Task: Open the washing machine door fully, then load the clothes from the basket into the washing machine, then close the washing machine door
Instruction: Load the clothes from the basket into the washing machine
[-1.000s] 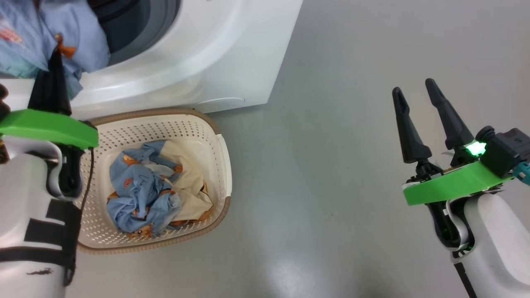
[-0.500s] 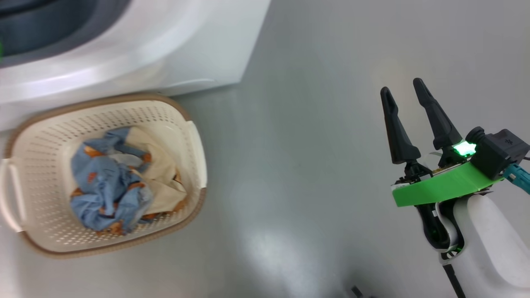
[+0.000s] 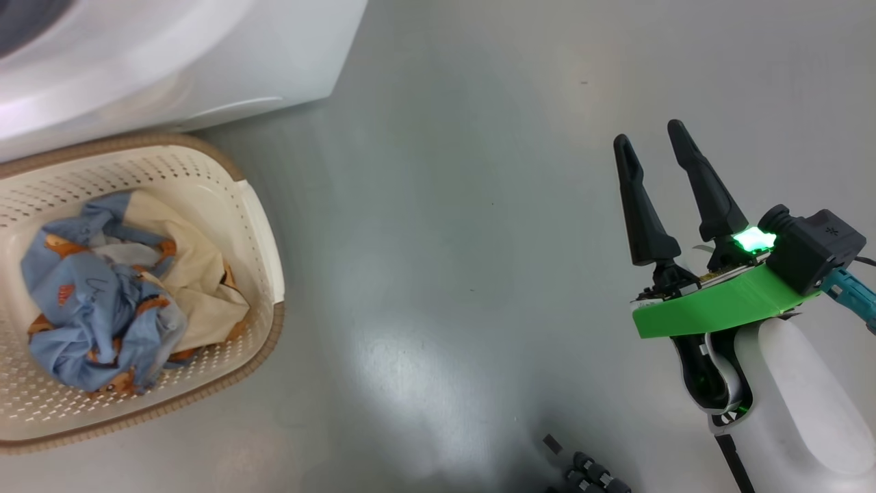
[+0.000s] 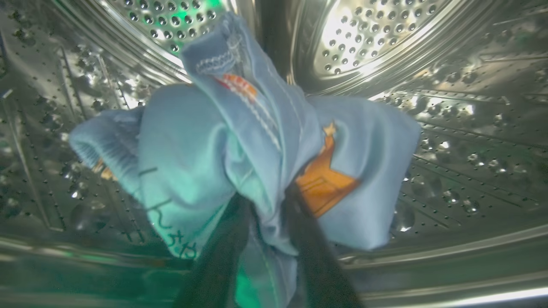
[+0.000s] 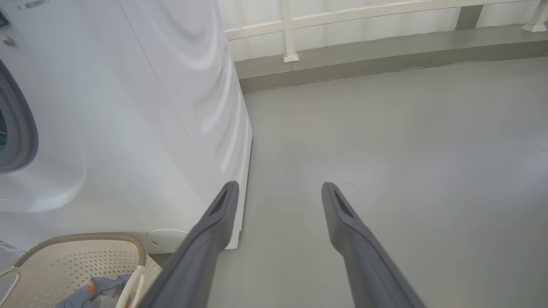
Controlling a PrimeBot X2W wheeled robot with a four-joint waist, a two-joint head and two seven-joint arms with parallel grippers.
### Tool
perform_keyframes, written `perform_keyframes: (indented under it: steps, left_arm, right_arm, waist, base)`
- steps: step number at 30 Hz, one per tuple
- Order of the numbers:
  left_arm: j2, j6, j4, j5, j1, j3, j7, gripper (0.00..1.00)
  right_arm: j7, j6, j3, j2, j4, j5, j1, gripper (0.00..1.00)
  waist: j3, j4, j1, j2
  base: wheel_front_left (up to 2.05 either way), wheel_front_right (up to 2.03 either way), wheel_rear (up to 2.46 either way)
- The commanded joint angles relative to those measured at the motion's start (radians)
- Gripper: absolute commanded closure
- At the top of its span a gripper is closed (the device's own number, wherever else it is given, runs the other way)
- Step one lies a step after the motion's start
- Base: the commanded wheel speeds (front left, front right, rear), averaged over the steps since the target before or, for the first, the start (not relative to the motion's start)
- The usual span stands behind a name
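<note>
In the left wrist view, a light blue garment [image 4: 192, 141] with orange prints is bunched around the dark fingers of my left gripper [image 4: 267, 196], deep inside the steel drum [image 4: 471, 128]. The fingers stand slightly apart with cloth between them, and the cloth hides their tips. The white washing machine [image 3: 171, 61] fills the head view's top left. Below it the basket [image 3: 263, 342] holds more blue clothes [image 3: 96, 315] and a cream piece [image 3: 198, 287]. My right gripper [image 3: 647, 137] hangs open and empty over the floor, far right of the basket. The washing machine door is out of view.
Grey floor spreads between the basket and my right arm. In the right wrist view a white railing [image 5: 291, 30] on a low kerb runs behind the machine's side [image 5: 128, 107]. A dark part [image 3: 588, 472] pokes in at the head view's bottom edge.
The head camera has swung right, so machine and basket slid left. My left arm, which held the blue garment at the machine's opening, has left the head view. The right gripper stays open.
</note>
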Motion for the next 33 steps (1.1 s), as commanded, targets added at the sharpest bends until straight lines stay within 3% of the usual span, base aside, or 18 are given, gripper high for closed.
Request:
perform_keyframes:
  steps: [1,10,16,33]
  left_arm:
    - [0.050,0.003,-0.006,0.002,-0.031,0.006,-0.002,0.00]
    - [0.010,-0.004,0.057,-0.020,-0.034,-0.002,-0.021,0.00]
    - [-0.021,-0.008,0.031,-0.047,0.021,-0.020,-0.088,0.00]
    - [-0.076,-0.008,-0.147,-0.181,0.424,-0.083,-0.301,0.00]
  right_arm:
    - [-0.008,0.005,0.006,-0.002,-0.023,0.001,0.022,0.00]
    - [-0.008,0.005,0.000,-0.024,-0.007,0.008,0.005,0.00]
    - [-0.008,0.005,0.004,-0.039,0.003,0.011,-0.006,0.00]
    - [-0.008,0.005,-0.005,-0.086,0.048,0.020,0.039,0.00]
  waist:
    - [0.006,-0.003,0.0000,-0.0001]
    - [-0.018,0.038,0.0000,-0.0001]
    - [-0.062,0.077,0.0000,-0.0001]
    - [-0.335,0.177,0.0000,-0.0001]
  base:
    - [0.00,0.00,0.00]
    - [0.00,0.00,0.00]
    - [0.00,0.00,0.00]
    - [0.00,0.00,0.00]
